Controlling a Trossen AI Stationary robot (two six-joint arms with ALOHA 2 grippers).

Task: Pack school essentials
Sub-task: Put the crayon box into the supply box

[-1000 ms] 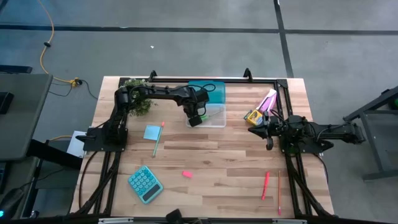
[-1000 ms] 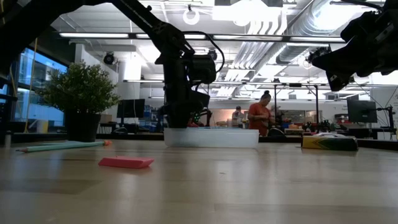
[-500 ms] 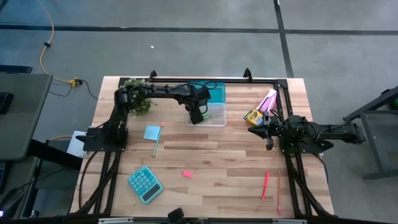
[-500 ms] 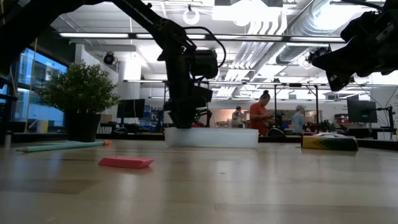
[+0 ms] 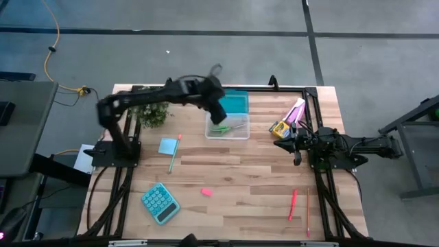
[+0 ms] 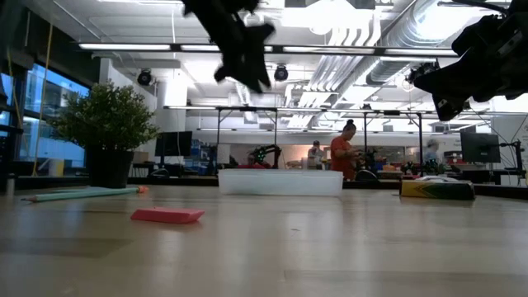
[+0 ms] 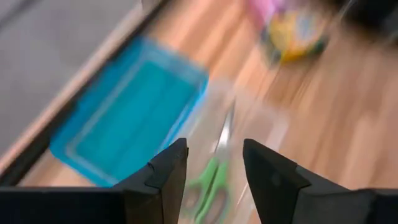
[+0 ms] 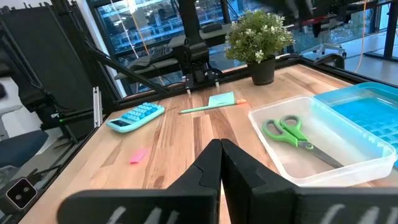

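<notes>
I see the table (image 5: 226, 171) scattered: calculator (image 5: 160, 203), clear bin (image 5: 227, 127) with teal lid (image 5: 232, 103) behind it. Green-handled scissors (image 8: 292, 134) lie in the bin; potted plant (image 5: 152, 114) nearby. My left gripper (image 7: 214, 168) hangs above, fingers apart, empty; right gripper (image 8: 221, 162) closed, empty.

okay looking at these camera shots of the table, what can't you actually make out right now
- Left gripper: motion-blurred in the high view.
- Thin pencil: a hairline in the high view, too small for detail.
- Scissors: blurred in the left wrist view, handles partly behind the gripper's fingers.
- Crayon box: label unreadable in the low view, seen edge-on.
</notes>
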